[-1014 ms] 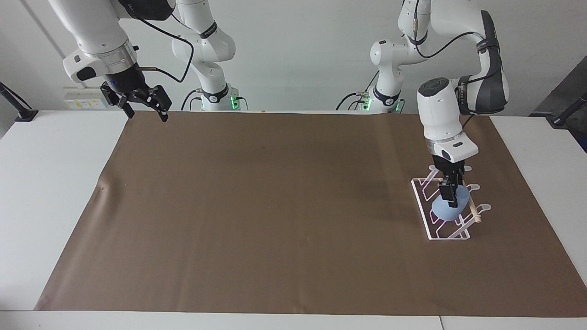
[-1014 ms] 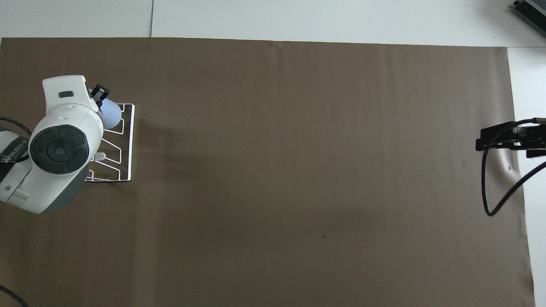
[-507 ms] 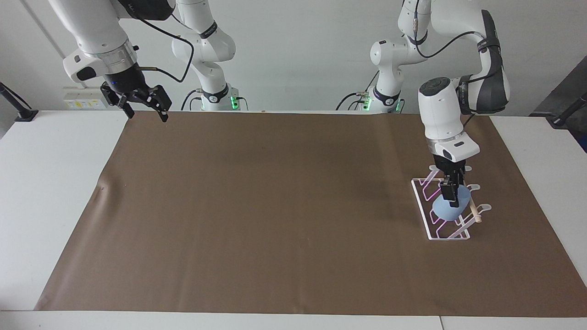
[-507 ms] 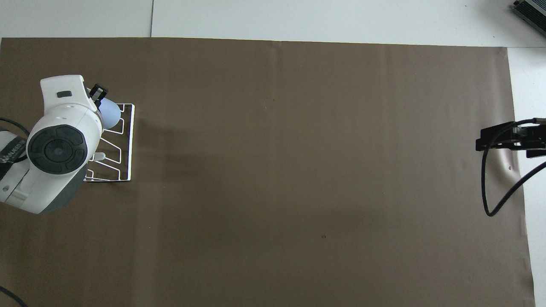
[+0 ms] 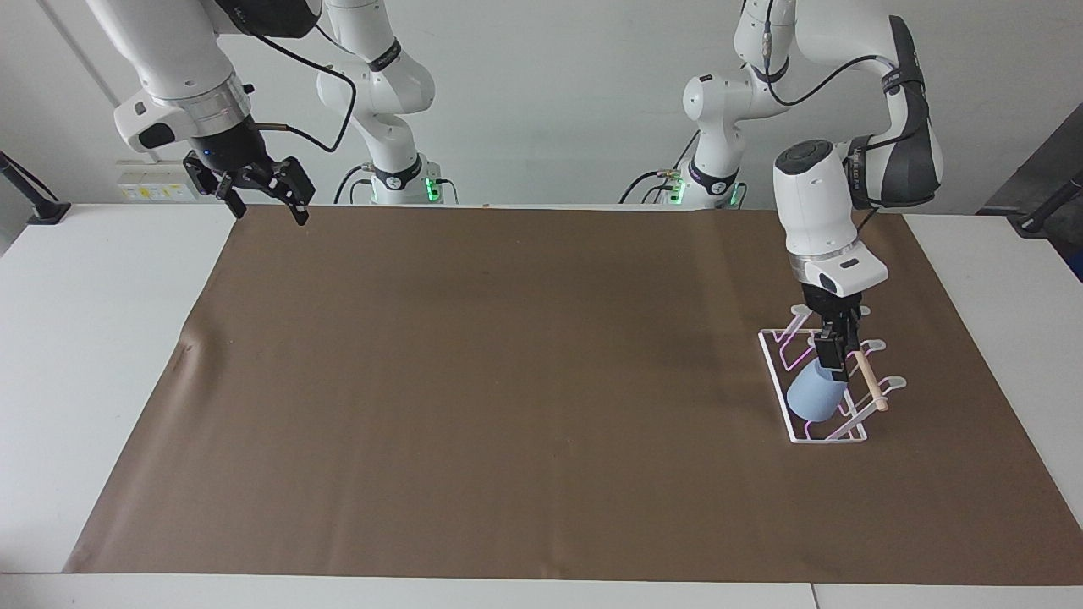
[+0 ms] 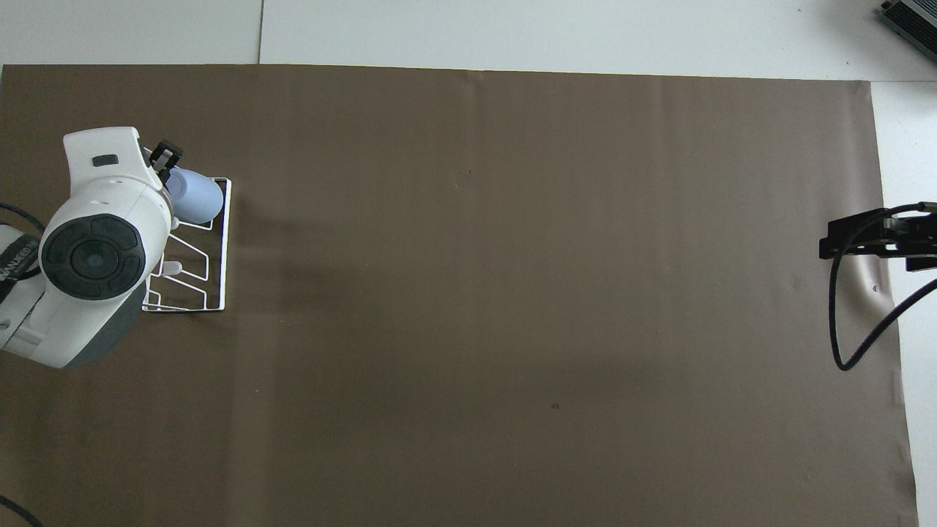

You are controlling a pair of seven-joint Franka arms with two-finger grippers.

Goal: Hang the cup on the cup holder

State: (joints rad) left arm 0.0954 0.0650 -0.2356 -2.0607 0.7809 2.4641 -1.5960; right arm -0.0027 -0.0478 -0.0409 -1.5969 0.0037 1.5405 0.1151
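Cup (image 5: 816, 394) is now being carried by the cup holder (image 5: 777, 372) at the left arm's end of the table, tilted on a prong, having dropped lower than a second ago. Left gripper (image 5: 835, 356) is being held just above it, still opening, the cup released. Right gripper (image 5: 264, 188) is being kept waiting, spread wide, unchanged.

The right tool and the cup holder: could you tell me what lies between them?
Only bare brown mat lies between the right tool and the cup holder; both views show it.
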